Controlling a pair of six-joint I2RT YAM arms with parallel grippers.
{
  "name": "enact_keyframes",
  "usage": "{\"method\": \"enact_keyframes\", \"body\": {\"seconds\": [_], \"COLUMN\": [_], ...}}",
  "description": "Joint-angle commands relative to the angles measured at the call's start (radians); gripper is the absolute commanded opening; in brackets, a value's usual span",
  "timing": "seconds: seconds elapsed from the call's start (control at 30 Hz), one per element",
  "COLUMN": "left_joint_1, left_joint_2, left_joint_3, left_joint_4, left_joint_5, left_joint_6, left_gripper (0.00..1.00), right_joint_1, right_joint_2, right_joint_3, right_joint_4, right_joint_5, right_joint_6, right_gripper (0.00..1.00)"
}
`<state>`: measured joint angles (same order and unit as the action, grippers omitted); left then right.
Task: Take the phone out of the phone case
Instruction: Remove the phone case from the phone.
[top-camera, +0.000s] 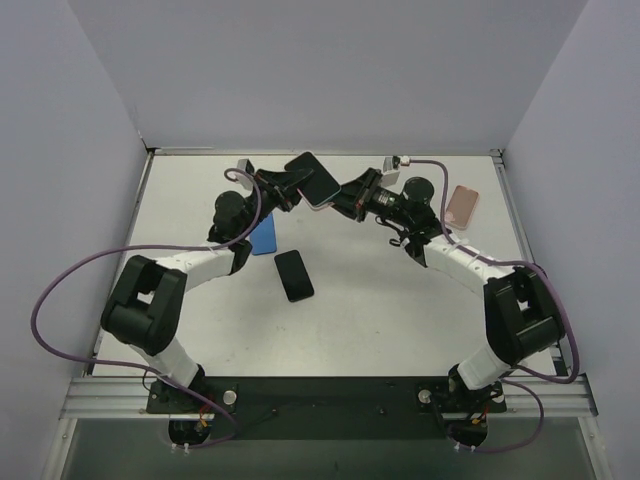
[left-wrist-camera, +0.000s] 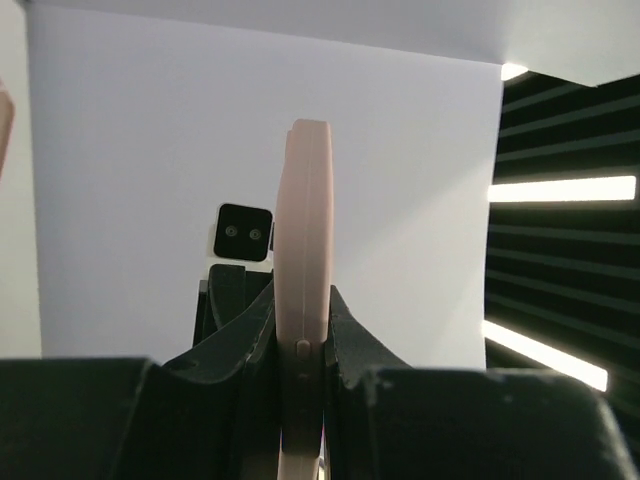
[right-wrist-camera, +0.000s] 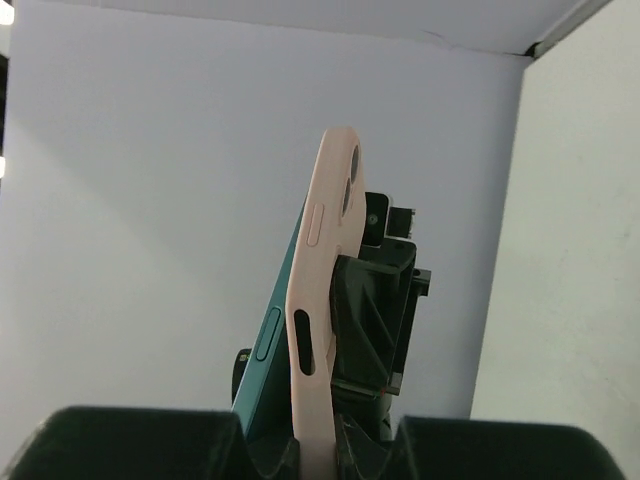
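The phone case (right-wrist-camera: 325, 300) is held off the table (top-camera: 400, 300), pinched at one end by the left pincer (left-wrist-camera: 302, 350) and at the other by the right pincer (right-wrist-camera: 315, 445). The phone (right-wrist-camera: 268, 340) is levered out near the right pincer only; its far end is not yet freed. Free room is left above both pincers.

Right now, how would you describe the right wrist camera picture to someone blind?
A pink phone case stands on edge, gripped from below by the right claw, with a teal phone angling out of its left side. The left claw holds it from behind.
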<state>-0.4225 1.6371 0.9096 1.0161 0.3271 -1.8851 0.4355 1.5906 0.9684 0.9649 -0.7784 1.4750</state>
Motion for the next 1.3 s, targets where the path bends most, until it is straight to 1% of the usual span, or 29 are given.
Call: {"method": "enact_keyframes", "body": {"seconds": [0.0,0.07,0.1,0.13,0.17,0.23,0.27,0.33,0.37,0.43,0.47,0.5,0.57,0.6,0.67,0.7,0.87,1.07,1.27], "left_joint_1": [-0.171,-0.182,-0.188,-0.203,-0.211,-0.231,-0.236,-0.245,-0.251,-0.257,-0.268,-0.272,-0.280,-0.282,-0.282,-0.283,-0.283,-0.282,-0.283], "left_joint_2": [0.010,0.045,0.052,0.058,0.078,0.095,0.115,0.131,0.148,0.156,0.158,0.156,0.150,0.148,0.153,0.156,0.197,0.199,0.173], "left_joint_3": [-0.029,-0.057,-0.067,-0.089,-0.098,-0.118,-0.132,-0.149,-0.172,-0.187,-0.195,-0.195,-0.196,-0.202,-0.213,-0.225,-0.248,-0.268,-0.238], "left_joint_4": [0.648,0.647,0.648,0.648,0.648,0.645,0.647,0.648,0.648,0.650,0.650,0.650,0.650,0.647,0.641,0.635,0.651,0.645,0.555], "left_joint_5": [0.308,0.329,0.339,0.345,0.352,0.377,0.380,0.395,0.403,0.414,0.424,0.432,0.455,0.463,0.477,0.480,0.483,0.489,0.512], "left_joint_6": [-0.157,-0.140,-0.111,-0.099,-0.094,-0.060,-0.057,-0.034,-0.029,-0.011,-0.003,0.006,0.014,0.020,0.029,0.037,0.037,0.050,0.093], "left_gripper": [0.00,0.00,0.00,0.01,0.04,0.11,0.19,0.25,0.29,0.30,0.33,0.37,0.44,0.54,0.58,0.62,0.65,0.66,0.66], "right_joint_1": [0.028,0.023,0.020,0.019,0.019,0.011,0.008,-0.003,-0.007,-0.023,-0.027,-0.035,-0.056,-0.063,-0.086,-0.090,-0.113,-0.147,-0.205], "right_joint_2": [-0.003,-0.039,-0.050,-0.063,-0.085,-0.109,-0.128,-0.152,-0.176,-0.220,-0.237,-0.256,-0.311,-0.328,-0.365,-0.373,-0.389,-0.425,-0.475], "right_joint_3": [-0.115,-0.140,-0.164,-0.178,-0.194,-0.252,-0.269,-0.316,-0.327,-0.344,-0.346,-0.347,-0.352,-0.350,-0.340,-0.336,-0.327,-0.355,-0.390], "right_joint_4": [-0.224,-0.284,-0.340,-0.372,-0.400,-0.443,-0.457,-0.488,-0.508,-0.586,-0.615,-0.665,-0.712,-0.756,-0.793,-0.824,-0.861,-0.873,-0.874], "right_joint_5": [-0.012,0.007,0.013,0.024,0.034,0.063,0.074,0.102,0.116,0.154,0.169,0.182,0.220,0.234,0.251,0.252,0.249,0.277,0.311], "right_joint_6": [-0.062,-0.139,-0.165,-0.220,-0.241,-0.278,-0.306,-0.331,-0.364,-0.403,-0.419,-0.453,-0.484,-0.513,-0.545,-0.558,-0.608,-0.628,-0.637], "right_gripper": [0.00,0.00,0.00,0.00,0.00,0.00,0.00,0.00,0.00,0.00,0.00,0.00,0.00,0.00,0.00,0.00,0.00,0.00,0.00]}}
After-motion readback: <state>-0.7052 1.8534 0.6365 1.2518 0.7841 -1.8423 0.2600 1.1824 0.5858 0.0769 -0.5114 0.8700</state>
